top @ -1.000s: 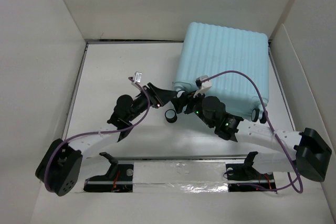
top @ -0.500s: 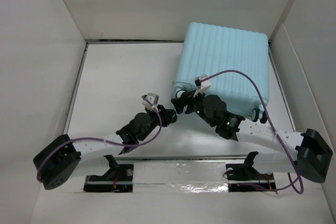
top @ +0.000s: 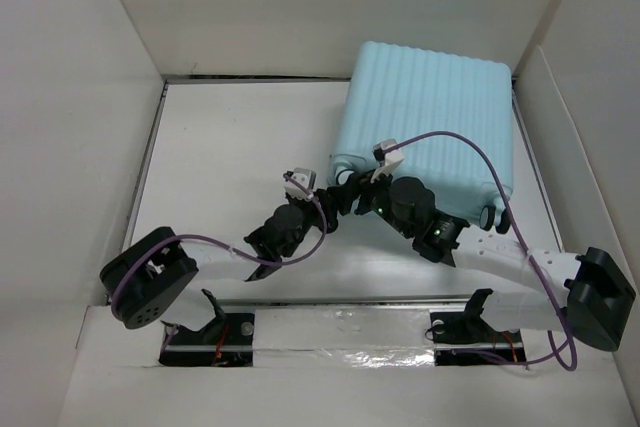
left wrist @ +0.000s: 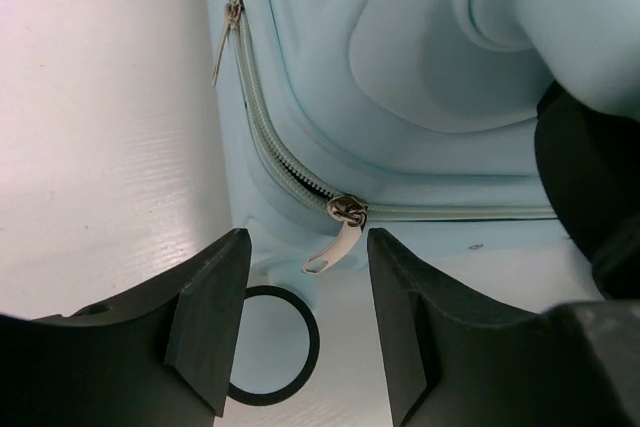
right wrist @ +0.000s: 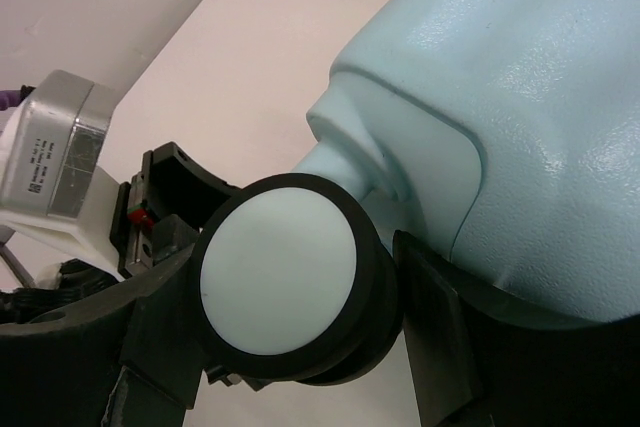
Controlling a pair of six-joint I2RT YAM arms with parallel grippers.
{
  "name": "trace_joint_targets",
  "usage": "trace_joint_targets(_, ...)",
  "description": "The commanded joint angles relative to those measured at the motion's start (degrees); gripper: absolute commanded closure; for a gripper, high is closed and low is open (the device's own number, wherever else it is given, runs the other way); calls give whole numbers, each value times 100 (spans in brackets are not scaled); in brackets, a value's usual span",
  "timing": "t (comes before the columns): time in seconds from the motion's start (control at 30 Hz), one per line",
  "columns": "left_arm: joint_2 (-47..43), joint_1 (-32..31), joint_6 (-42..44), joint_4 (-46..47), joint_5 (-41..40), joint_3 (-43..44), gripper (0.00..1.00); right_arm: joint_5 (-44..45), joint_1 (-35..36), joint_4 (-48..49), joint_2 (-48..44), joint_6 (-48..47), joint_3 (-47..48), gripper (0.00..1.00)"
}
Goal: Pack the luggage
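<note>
Left gripper jaws spread, zipper pull hanging just ahead of the gap, untouched. Right gripper pinches caster wheel at near-left corner of the luggage, which lies flat, ribbed shell up, far right on table.

The luggage lies far right on the table, one wheel seemingly inside the right gripper.
</note>
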Motion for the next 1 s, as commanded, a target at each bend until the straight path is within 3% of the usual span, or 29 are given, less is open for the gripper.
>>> trace_joint_targets(0.0,150,15,254,733,-17,336,54,76,-180,780,-236,-102,416,99)
trace_joint_targets(0.03,194,15,263,759,-34,354,55,49,-180,797,-236,-102,408,99)
trace_joint_targets(0.1,308,15,254,812,-130,415,68,-47,-180,850,-244,-84,390,100)
trace_joint_targets(0.13,317,15,254,821,-192,415,68,-65,-180,850,-236,-84,390,100)
trace_joint_targets(0.27,160,15,245,821,-578,337,94,-83,-180,859,-262,-67,329,100)
trace_joint_targets(0.37,-173,84,88,672,-737,108,100,-66,-180,876,-271,-49,293,100)
trace_joint_targets(0.57,-876,471,-334,443,-361,-463,100,-118,-180,964,-148,-5,249,100)
trace_joint_targets(0.63,-913,524,-317,514,246,-525,94,-127,-180,982,-139,-14,249,100)
trace_joint_targets(0.77,-817,524,-177,373,861,-411,72,-118,-180,982,-148,-32,276,100)
trace_joint_targets(0.97,-317,349,148,496,1153,-253,71,-100,-180,965,-157,-40,276,100)
